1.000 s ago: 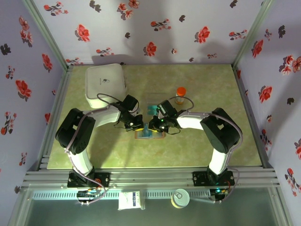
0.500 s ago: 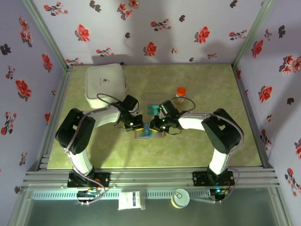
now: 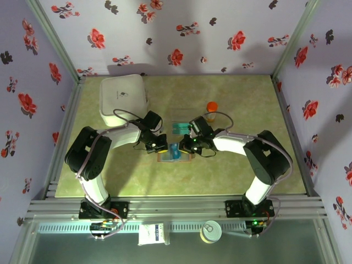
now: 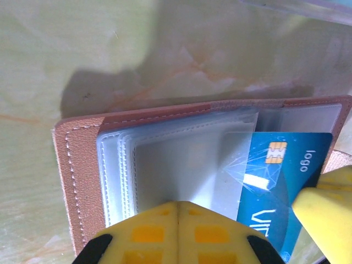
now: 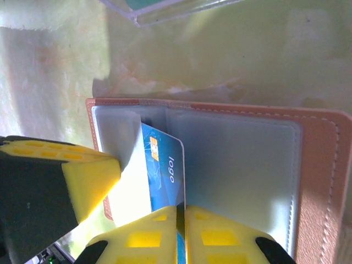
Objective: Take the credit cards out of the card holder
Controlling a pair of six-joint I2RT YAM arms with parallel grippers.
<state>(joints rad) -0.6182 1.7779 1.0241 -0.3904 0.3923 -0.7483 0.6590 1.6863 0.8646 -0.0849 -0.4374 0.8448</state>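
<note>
Two pincers meet over the open card holder (image 5: 324, 165), which lies flat on the tabletop (image 3: 110, 176) right beneath them. The left pincer (image 4: 177, 212) has its yellow pads shut together, tips bearing down on the holder's clear pockets (image 4: 181, 165), I'd say to pin it so it can't slide. The right pincer (image 5: 181, 217), just beside it, is nipped narrow on the edge of a blue credit card (image 5: 162, 170) that sticks partway out of its pocket, chip showing. Pulling it away from the left pincer looks the way out. Just beyond both lies a clear plastic sleeve (image 3: 179, 121) with a teal card (image 3: 179, 128) on or in it. Farther past the right pincer stands an orange-capped bottle (image 3: 211, 110), and farther past the left, a white square box (image 3: 124, 99).
</note>
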